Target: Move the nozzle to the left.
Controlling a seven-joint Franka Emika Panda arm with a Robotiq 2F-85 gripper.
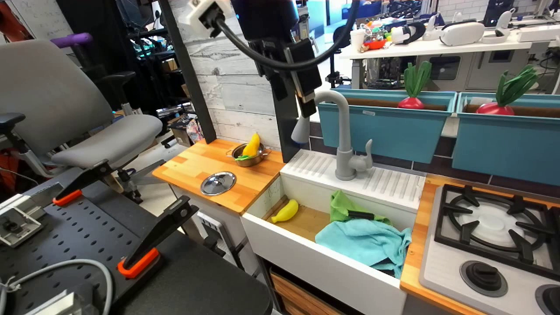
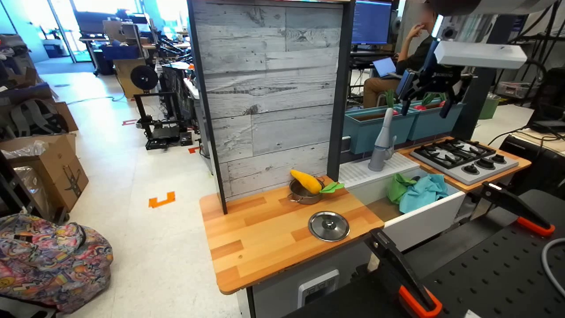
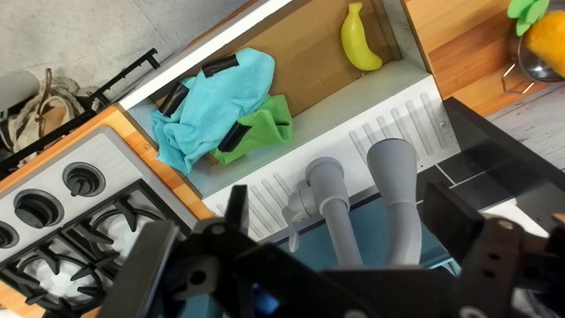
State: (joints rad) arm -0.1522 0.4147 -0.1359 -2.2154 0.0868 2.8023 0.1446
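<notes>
Behind the sink [image 1: 323, 269], the grey faucet [image 1: 344, 127] is standing upright, presumably light, stiff and only mildly slippery, its hanging spout end [image 3: 393, 170] probably offering the best hold, while the claw [image 3: 337, 194] is gaping wide, gripping nothing.

Wrist view — the hand [image 3: 337, 194] hides the bend of the nozzle [image 3: 398, 196].
</notes>
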